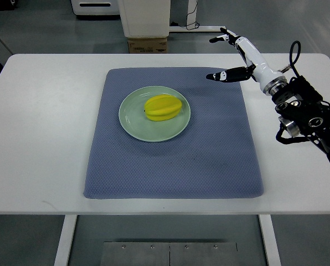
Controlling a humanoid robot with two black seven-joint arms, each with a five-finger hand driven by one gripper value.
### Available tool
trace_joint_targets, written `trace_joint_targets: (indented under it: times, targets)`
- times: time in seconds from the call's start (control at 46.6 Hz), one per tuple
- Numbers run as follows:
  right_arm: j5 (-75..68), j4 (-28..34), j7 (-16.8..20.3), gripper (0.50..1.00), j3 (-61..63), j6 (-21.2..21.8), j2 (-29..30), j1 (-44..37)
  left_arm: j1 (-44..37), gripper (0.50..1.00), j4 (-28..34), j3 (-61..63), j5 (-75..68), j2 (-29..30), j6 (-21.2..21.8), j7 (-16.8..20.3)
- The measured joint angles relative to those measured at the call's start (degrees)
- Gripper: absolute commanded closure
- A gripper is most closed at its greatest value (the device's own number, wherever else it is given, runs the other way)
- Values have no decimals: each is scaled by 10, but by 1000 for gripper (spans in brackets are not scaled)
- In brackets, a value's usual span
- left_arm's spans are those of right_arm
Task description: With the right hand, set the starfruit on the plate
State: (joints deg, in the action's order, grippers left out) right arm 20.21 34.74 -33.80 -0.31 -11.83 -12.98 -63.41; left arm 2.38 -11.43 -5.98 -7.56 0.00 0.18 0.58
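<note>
The right hand point(231, 58) hung empty, fingers spread, off beside the plate point(130, 123). The starfruit point(163, 107) already lay there; a careless sweep back might knock it off.

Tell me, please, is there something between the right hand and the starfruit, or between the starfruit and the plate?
Nothing visible. The starfruit already lies on the green plate, on the blue mat. The right hand, fingers open and holding nothing, is up by the mat's far right corner; only bare mat lies between it and the plate.
</note>
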Motion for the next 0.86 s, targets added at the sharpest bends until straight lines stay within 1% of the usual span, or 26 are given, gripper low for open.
trace_joint_targets:
  times: [0.043,0.107,0.214,0.279,0.45,0.536,0.686,0.858]
  targets:
    - [-35,0,16,500,24,6,-1,11,0,500,0,0,0,0,0,0]
    - [-92,-1,40,500,61,27,-2,29,0,500,0,0,0,0,0,0]
    - [-169,-2,83,500,121,89,-3,50,0,500,0,0,0,0,0,0]
    - [-191,-3,104,500,156,113,-3,62,0,500,0,0,0,0,0,0]
    - [-231,-5,147,500,273,152,-2,112,0,500,0,0,0,0,0,0]
    - [-234,-13,166,500,312,161,2,133,0,500,0,0,0,0,0,0]
    - [-235,-26,170,500,319,164,3,143,0,500,0,0,0,0,0,0]
    - [-235,-27,167,500,319,164,3,155,0,500,0,0,0,0,0,0]
